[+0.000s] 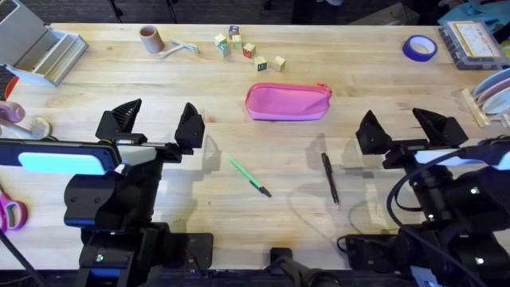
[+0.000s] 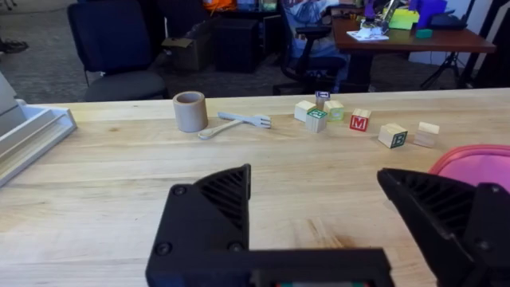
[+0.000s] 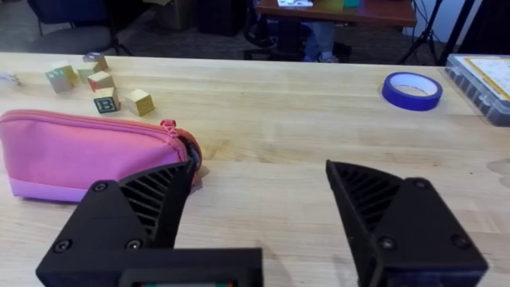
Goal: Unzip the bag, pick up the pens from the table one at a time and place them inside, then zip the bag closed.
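The pink bag [image 1: 288, 102] lies zipped shut in the middle of the table [image 1: 263, 183]; its right end with the zipper pull shows in the right wrist view [image 3: 88, 155], and its edge appears in the left wrist view [image 2: 476, 159]. A green pen [image 1: 249, 176] and a black pen [image 1: 330, 177] lie apart on the wood, nearer the arms than the bag. My left gripper [image 1: 158, 121] hovers open to the left of the bag and holds nothing. My right gripper [image 1: 402, 125] is open to the bag's right, also holding nothing.
Several letter blocks [image 1: 245, 49], a small brown cup [image 1: 149, 38] and a grey fork [image 1: 178, 49] sit at the far side. Blue tape roll [image 1: 419, 48] lies far right, a grey tray [image 1: 40, 52] far left, and pink scissors [image 1: 9, 214] at the left edge.
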Motion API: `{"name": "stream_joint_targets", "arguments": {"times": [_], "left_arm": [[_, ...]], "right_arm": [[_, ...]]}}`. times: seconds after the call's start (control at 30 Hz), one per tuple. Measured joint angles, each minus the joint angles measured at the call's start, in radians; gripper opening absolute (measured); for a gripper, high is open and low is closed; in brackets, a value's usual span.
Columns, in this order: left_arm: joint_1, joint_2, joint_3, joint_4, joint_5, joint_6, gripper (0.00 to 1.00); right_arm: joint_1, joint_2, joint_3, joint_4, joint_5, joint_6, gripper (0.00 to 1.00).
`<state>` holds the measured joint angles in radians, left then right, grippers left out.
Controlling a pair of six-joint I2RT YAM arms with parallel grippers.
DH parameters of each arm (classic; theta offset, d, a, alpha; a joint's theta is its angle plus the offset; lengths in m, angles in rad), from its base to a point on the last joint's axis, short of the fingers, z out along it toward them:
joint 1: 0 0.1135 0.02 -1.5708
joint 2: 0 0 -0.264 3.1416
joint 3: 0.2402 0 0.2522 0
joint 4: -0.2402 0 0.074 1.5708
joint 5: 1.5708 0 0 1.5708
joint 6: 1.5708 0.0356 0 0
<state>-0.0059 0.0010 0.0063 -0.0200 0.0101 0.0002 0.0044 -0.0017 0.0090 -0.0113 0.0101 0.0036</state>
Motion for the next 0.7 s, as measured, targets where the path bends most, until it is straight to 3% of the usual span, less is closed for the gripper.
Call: {"name": "stream_joint_targets", "arguments": {"times": [0.7], "left_arm": [[0.0, 0.0, 0.0, -0.003, 0.012, 0.0, 0.994]], "right_arm": [[0.0, 0.0, 0.0, -0.003, 0.0, 0.0, 0.997]]}}
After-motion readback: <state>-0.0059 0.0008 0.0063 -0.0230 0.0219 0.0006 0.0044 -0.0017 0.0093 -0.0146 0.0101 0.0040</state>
